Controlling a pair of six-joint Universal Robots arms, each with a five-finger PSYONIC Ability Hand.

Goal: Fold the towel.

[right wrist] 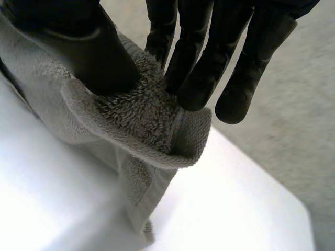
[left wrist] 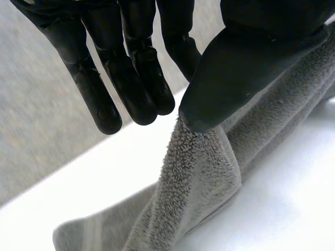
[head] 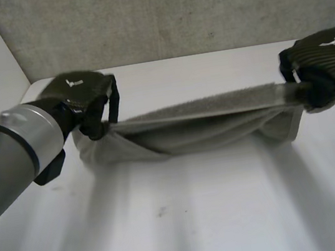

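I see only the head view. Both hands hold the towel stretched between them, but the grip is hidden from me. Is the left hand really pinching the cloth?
Observer: Yes. In the left wrist view the thumb of the left hand presses on the gathered end of the towel. The other fingers hang straight beside it, off the cloth.
Operator: And the right hand?
Observer: The right hand pinches a bunched corner between the thumb and the fingers, and the cloth curls over below them.
Operator: Does the towel hang free there?
Observer: Yes. Under the right hand a fold drops down and hangs clear of the table.
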